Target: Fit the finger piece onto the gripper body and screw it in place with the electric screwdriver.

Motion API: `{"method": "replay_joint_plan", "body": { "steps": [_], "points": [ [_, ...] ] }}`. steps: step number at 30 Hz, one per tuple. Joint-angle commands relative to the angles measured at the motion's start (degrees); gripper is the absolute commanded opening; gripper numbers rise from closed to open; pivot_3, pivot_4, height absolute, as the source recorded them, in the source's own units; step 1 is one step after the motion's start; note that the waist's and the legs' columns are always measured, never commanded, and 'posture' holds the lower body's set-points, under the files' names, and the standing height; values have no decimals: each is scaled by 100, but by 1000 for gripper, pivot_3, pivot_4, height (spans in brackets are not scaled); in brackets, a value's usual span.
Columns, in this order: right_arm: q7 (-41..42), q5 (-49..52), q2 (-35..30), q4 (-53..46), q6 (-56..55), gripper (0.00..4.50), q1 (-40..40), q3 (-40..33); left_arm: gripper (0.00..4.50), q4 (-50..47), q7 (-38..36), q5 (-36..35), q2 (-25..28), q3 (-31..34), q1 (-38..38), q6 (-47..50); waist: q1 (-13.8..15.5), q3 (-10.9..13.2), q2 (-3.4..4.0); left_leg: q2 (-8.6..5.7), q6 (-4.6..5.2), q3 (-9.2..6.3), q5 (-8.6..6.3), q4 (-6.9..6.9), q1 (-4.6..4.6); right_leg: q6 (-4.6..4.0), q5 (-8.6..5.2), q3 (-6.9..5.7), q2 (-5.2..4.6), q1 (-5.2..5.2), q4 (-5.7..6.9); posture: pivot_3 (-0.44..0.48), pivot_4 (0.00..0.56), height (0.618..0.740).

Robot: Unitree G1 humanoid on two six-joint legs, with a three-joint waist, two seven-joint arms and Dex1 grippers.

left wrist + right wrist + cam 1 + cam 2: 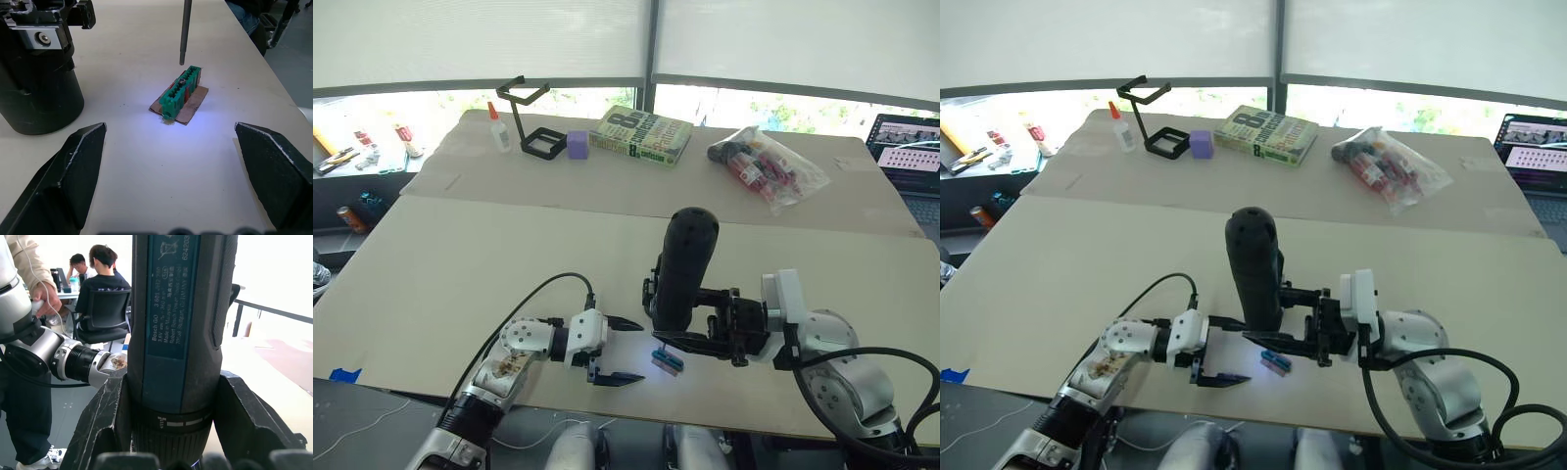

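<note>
- Near the front edge of the tabletop (460, 255), the right pincer (1278, 318) is clamped around the electric screwdriver (1253, 266), holding it upright with its metal bit pointing down just above a small green-and-brown block (182, 94).
- The left pincer (615, 350) is spread wide, its two fingers just short of that block without touching it.
- The gripper body (36, 68) stands just beside the left pincer.
- At the far side lies a clear plastic bag (769, 164) holding small red and dark items.
</note>
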Motion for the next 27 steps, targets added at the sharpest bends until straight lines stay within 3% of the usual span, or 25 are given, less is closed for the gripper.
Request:
{"method": "replay_joint_plan", "body": {
  "steps": [1, 27],
  "points": [
    [32, 65, -2, -154, -226, 1928, -64, -81, 4447, 157, 63, 131, -46, -161, 34, 74, 0, 0, 0, 0, 0, 0, 0, 0, 0, 0, 0, 0, 0, 0, 0, 0, 150, 740],
    [38, -42, -112, -101, -166, 1928, 73, -107, 4447, -1111, 312, -1, 39, -367, 127, 1116, -38, 0, -1, -3, 1, 3, -1, 5, -21, 4, 2, 0, -1, -16, 0, 0, 150, 740]
  ]
}}
